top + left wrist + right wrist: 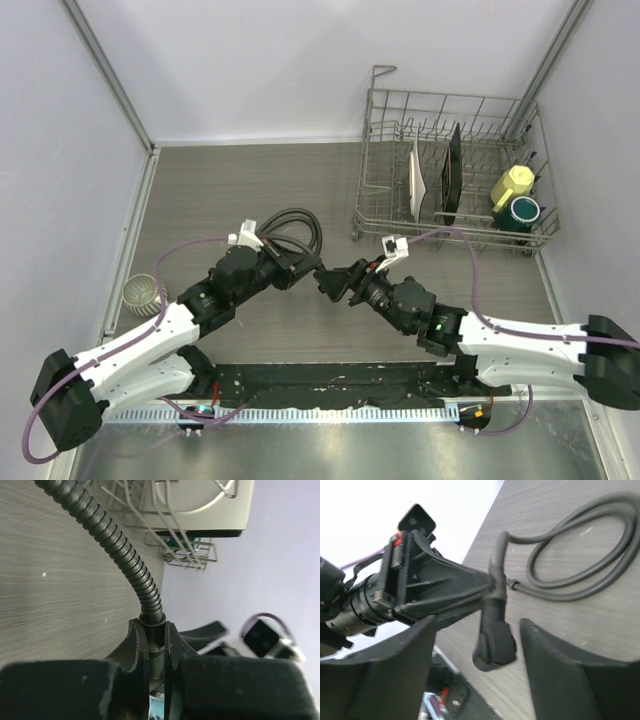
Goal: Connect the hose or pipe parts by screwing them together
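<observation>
So here's where things sit. The left gripper (152,632) is clamped hard on the hose (120,555), right at its end connector, with the corrugated part curving up and away from the jaws. The rest of the hose lies coiled on the table, just left of the rack (390,205). The clamped end is held up off the table, left of the rack's near corner and a bit closer to the arm bases.

The fitting (494,642) sits on that hose end and pokes straight into the gap of the right gripper (477,625). That gripper is released: fingers spread on both sides of the fitting, and neither one looks like it's touching (the gap on one side is pretty slim, though).

What matters for the next move is that the fitting's long axis runs in line with the hose end, pointing away from the left jaws and down between the right fingers. So the right arm is the one placed to grab it, and I'd guess any twist has to go around that axis. I can't tell how far the threads are in.
</observation>
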You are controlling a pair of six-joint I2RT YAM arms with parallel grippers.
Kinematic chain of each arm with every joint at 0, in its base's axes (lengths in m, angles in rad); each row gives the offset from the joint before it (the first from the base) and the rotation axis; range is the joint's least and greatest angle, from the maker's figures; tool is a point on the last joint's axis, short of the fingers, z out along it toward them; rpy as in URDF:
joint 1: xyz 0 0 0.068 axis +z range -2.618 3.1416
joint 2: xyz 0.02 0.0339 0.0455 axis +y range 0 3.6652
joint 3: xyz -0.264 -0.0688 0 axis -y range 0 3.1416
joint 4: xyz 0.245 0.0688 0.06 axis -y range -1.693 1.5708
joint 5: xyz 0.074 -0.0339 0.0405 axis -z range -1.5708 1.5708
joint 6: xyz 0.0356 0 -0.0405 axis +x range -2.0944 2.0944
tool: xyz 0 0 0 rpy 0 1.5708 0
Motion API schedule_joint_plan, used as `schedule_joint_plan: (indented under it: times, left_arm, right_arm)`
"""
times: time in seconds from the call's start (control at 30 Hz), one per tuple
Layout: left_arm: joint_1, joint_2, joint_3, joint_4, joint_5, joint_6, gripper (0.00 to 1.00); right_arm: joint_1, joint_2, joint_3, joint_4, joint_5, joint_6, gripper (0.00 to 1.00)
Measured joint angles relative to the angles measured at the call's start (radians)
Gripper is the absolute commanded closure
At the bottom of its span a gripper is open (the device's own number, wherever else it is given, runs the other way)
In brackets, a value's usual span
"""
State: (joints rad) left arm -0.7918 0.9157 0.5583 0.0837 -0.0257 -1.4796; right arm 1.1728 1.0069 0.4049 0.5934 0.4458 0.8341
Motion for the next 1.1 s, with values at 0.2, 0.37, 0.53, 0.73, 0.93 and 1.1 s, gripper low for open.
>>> schedule_joint_plan:
  times: [0.2, 0.37, 0.53, 0.73, 0.93, 1.1]
  left_arm:
    - [0.000, 0.005, 0.058, -0.162, -0.025, 0.047, 1.00]
    - [0.000, 0.010, 0.108, -0.216, -0.029, 0.061, 1.00]
    - [0.000, 0.022, 0.143, -0.276, -0.028, 0.048, 1.00]
    - [0.000, 0.055, 0.243, -0.413, -0.030, 0.035, 1.00]
    - [0.000, 0.055, 0.287, -0.470, -0.034, -0.001, 1.00]
    - [0.000, 0.055, 0.286, -0.486, -0.024, -0.033, 1.00]
  right_arm:
    - [-0.006, -0.177, 0.218, -0.402, -0.032, -0.280, 0.17]
    - [-0.008, -0.289, 0.362, -0.641, -0.100, -0.671, 0.17]
    - [0.000, -0.240, 0.483, -0.798, -0.171, -1.149, 0.17]
    - [0.171, -0.098, 0.468, -0.834, -0.122, -1.673, 0.12]
    - [0.268, -0.038, 0.401, -0.836, -0.055, -1.939, 0.15]
    - [0.268, 0.041, 0.370, -0.714, 0.007, -2.041, 0.29]
